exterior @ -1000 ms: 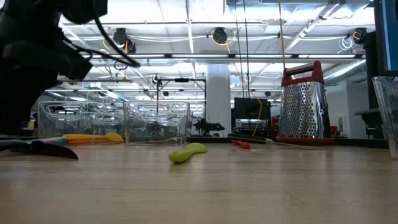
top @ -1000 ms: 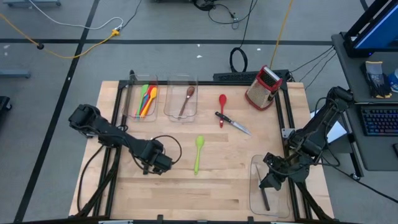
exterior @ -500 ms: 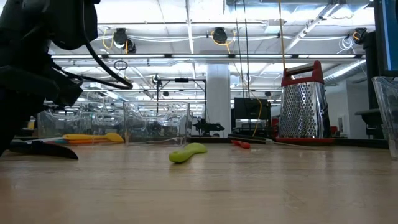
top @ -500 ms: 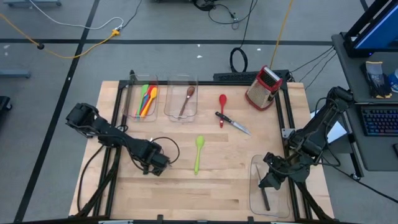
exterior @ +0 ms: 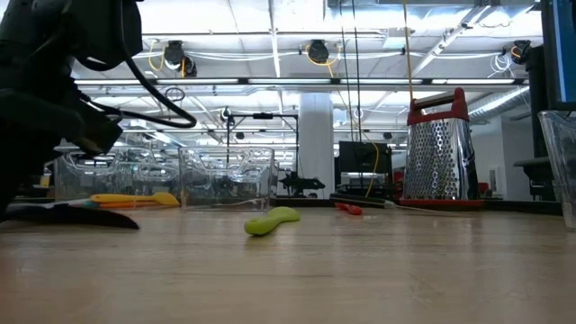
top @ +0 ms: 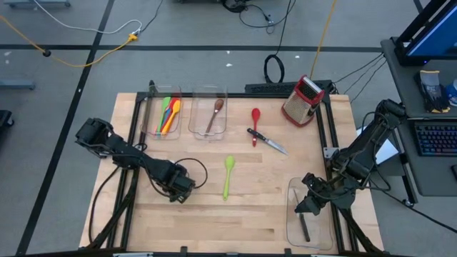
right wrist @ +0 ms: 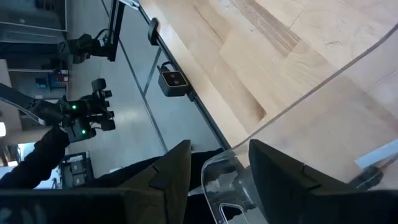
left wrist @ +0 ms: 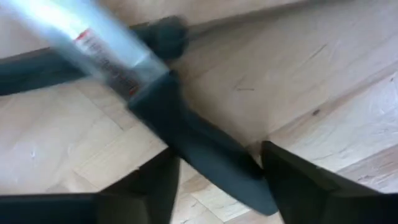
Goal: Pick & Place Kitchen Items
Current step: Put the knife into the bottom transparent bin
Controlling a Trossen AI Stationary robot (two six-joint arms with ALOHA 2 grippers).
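Note:
My left gripper (top: 178,190) is down on the table's near left, closing on a black-handled steel knife (left wrist: 186,130) that lies flat on the wood (exterior: 81,216). My right gripper (top: 308,205) hangs open over the clear bin (top: 293,230) at the near right. The bin's rim (right wrist: 227,160) shows between its fingers, and I cannot tell whether they touch it. A dark knife (top: 305,228) lies in that bin. A green spoon (top: 228,177) lies flat mid-table. A red spoon (top: 255,121) and another knife (top: 268,142) lie farther back. My left gripper has the knife's black handle (left wrist: 214,165) between its two fingers (left wrist: 158,186), toward the handle's free end. The fingers come from above, pointing down, and lie across the handle. The knife lies on the table, its blade (left wrist: 99,46) reaching out beyond the fingers.
Two clear bins stand at the far left, one with coloured spoons (top: 168,113), one with a wooden spoon (top: 213,114). A red-and-silver grater (top: 303,100) stands at the far right. Bare wood lies between the green spoon and the near edge.
My left gripper has come down onto the knife and started to close. In the low view the knife's end has slid a little along the table toward the picture's right. My right arm has kept still.

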